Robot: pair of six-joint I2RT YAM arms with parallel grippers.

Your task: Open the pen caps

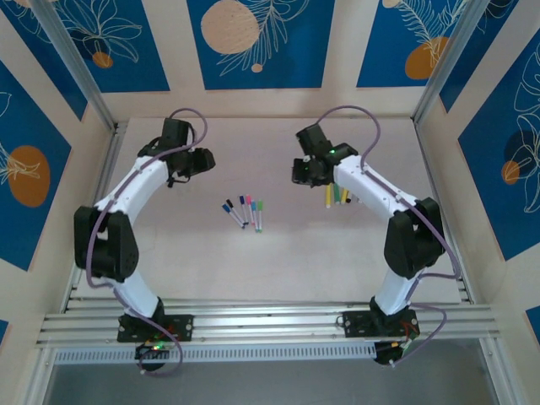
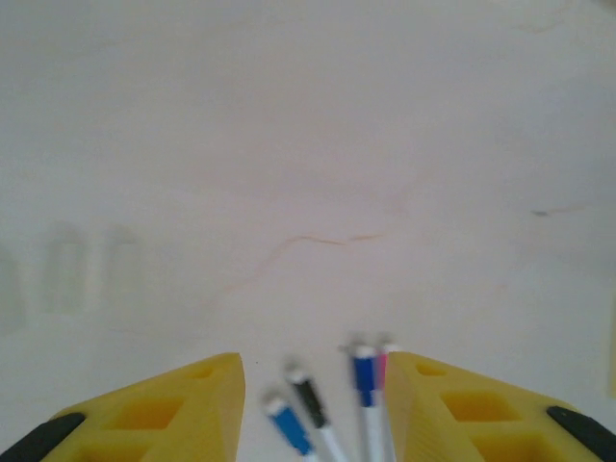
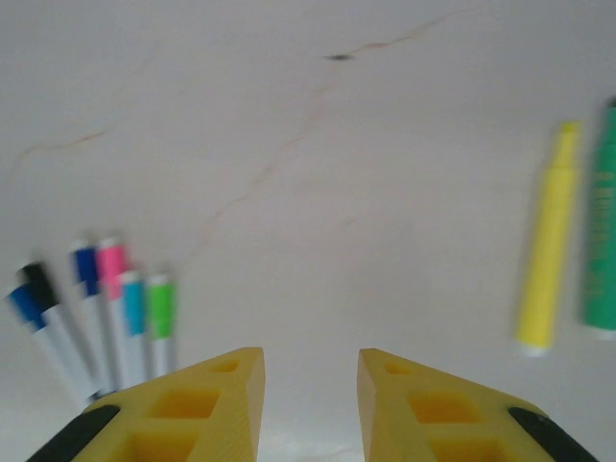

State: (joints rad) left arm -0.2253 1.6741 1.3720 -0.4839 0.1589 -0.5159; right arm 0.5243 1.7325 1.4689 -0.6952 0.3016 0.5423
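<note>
1. Two grippers hang above the table point(image 1: 253, 270), one to each side of the pens. This suits a task in which one arm steadies a barrel while the other draws off the cap.
2. The left gripper point(image 1: 192, 162) is up and to the left of the small pens. Its wrist view shows the jaws parted and released, with nothing in them. The cap ends of four small pens show low between the jaws, untouched.
3. The right gripper point(image 1: 305, 171) is up and to the right of the same group. Its jaws stand apart over bare table, with a narrower gap than the left's, and it too is unclenched and empty.
4. Six small white-barrelled pens point(image 1: 245, 212) lie flat in a loose fan near the table's middle, between the grippers. Their pen caps point(image 3: 133, 303), in blue, black, dark blue, pink, cyan and green, all point away from the arm bases.
5. A yellow pen point(image 3: 549, 265) and a green pen point(image 3: 602, 231) lie side by side near the right gripper, well apart from the small group.
6. Judged state: every small cap looks seated, so no cap in that group appears opened.
7. Judged difficulty: the pens lie close together and flat, so lifting one risks nudging its neighbours.
</note>
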